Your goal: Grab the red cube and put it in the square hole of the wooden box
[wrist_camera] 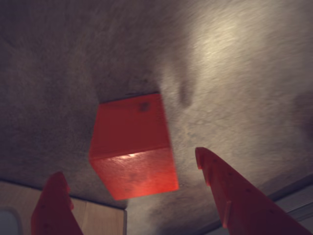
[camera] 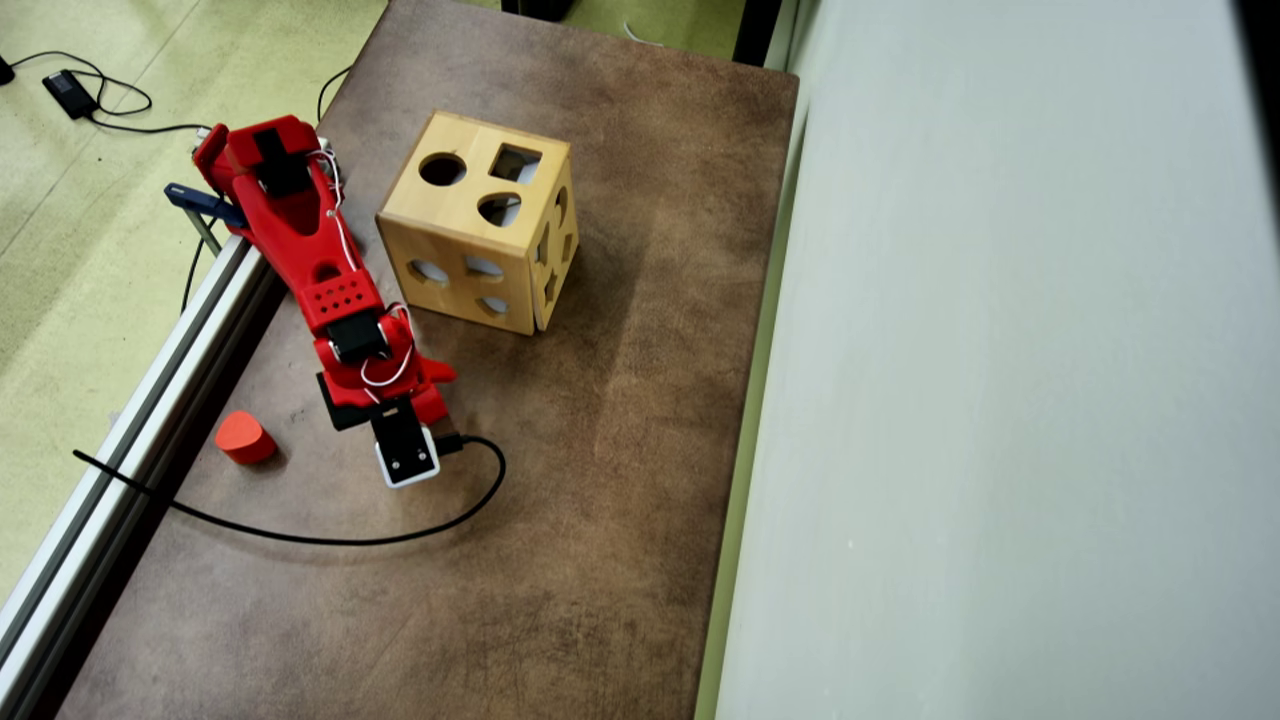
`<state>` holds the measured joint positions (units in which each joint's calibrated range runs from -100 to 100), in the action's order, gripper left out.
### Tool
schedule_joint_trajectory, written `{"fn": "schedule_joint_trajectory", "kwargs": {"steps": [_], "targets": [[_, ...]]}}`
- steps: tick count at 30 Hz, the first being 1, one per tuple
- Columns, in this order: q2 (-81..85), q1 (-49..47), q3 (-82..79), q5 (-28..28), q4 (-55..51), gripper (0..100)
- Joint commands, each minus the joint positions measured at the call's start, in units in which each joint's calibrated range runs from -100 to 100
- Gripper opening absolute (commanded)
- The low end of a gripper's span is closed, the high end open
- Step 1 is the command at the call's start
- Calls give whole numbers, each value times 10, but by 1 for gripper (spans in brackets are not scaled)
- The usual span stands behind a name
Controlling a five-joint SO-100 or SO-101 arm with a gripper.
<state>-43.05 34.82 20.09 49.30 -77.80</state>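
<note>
In the wrist view the red cube [wrist_camera: 132, 149] lies on the brown table [wrist_camera: 234, 73]. My gripper [wrist_camera: 128, 162] is open, with one red finger [wrist_camera: 54, 205] left of the cube and the other [wrist_camera: 239, 196] right of it, neither touching it. In the overhead view my red arm [camera: 300, 220] reaches down over the table and hides the cube. The wooden box [camera: 480, 225] stands just right of the arm, its square hole [camera: 515, 163] on the top face. A corner of the box shows in the wrist view [wrist_camera: 98, 215].
A red cylinder [camera: 243, 437] lies on the table left of the wrist. A black cable [camera: 330, 538] loops across the table from the wrist camera. A metal rail [camera: 150, 400] runs along the table's left edge. A grey wall [camera: 1000, 400] bounds the right side.
</note>
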Motion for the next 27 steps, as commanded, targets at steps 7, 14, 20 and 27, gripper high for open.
{"fn": "schedule_joint_trajectory", "kwargs": {"steps": [7,14,20,27], "targets": [[-19,-15,17,2,71,40],[-21,-15,16,2,71,40],[-22,-16,16,2,64,40],[-34,-16,16,2,63,40]]}}
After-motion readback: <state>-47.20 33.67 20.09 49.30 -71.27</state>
